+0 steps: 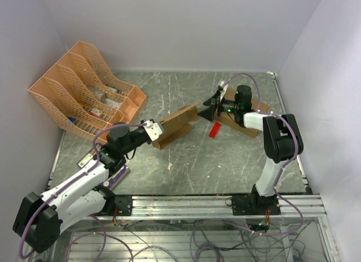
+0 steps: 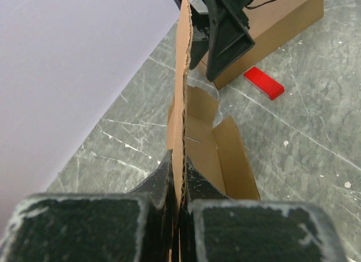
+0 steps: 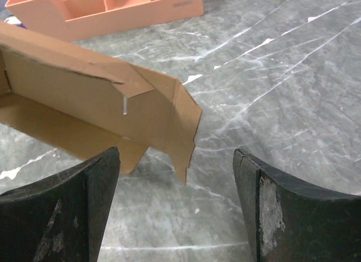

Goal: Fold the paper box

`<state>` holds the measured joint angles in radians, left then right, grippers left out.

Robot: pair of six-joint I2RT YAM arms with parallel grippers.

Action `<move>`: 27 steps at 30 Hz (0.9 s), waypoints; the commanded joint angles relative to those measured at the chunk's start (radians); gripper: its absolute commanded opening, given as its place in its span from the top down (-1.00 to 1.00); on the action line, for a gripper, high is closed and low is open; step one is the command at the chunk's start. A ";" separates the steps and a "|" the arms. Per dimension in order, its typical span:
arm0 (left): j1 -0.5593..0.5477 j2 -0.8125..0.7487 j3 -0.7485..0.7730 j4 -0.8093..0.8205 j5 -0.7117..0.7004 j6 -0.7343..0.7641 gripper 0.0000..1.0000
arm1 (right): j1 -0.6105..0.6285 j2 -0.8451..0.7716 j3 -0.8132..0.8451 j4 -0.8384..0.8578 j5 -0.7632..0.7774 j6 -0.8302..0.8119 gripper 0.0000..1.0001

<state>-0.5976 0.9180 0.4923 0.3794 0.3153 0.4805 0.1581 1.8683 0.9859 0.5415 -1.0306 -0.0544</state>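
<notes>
left gripper (image 2: 179,180) clamps shut on one wall of the paper box (image 2: 217,154), half formed at the middle of the table (image 1: 186,160); right gripper (image 3: 176,177) gapes wide at its end flap (image 3: 180,121) (nothing held). best to press that flap in squarely, without crushing the thin card.

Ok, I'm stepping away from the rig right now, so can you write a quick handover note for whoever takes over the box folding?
Left hand: shut, pinching one wall of the paper box at its near end.
Right hand: open, facing the box's far end flaps, apparently not touching them.
Box: mid-table, between the two hands. A larger cardboard box and a red block lie by the right arm.
Done: long walls raised into an open trough.
Left: end flaps hang loose; fold them in and close the box.
</notes>
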 commanded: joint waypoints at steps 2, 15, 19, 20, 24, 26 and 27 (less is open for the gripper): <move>-0.005 -0.041 -0.031 0.082 0.016 -0.018 0.86 | 0.012 0.050 0.067 0.037 0.013 0.034 -0.57; -0.007 -0.089 -0.067 0.169 -0.041 -0.160 0.86 | 0.042 -0.259 -0.099 -0.225 0.077 0.260 -0.16; -0.007 -0.114 -0.088 0.191 -0.065 -0.202 0.86 | 0.086 -0.308 -0.200 -0.145 0.271 0.454 -0.20; -0.007 -0.117 -0.085 0.180 -0.073 -0.213 0.86 | 0.093 -0.312 -0.204 -0.146 0.314 0.478 -0.20; -0.007 -0.114 -0.078 0.171 -0.082 -0.267 0.86 | 0.116 -0.308 -0.189 -0.221 0.471 0.468 -0.23; -0.007 -0.103 -0.087 0.200 -0.077 -0.285 0.86 | 0.122 -0.289 -0.187 -0.235 0.492 0.454 -0.25; -0.007 -0.098 -0.090 0.213 -0.074 -0.291 0.86 | 0.124 -0.267 -0.182 -0.244 0.487 0.452 -0.25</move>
<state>-0.5980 0.8162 0.4088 0.5018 0.2619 0.2501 0.2714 1.5696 0.7906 0.3336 -0.6636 0.3698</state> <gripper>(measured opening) 0.073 0.619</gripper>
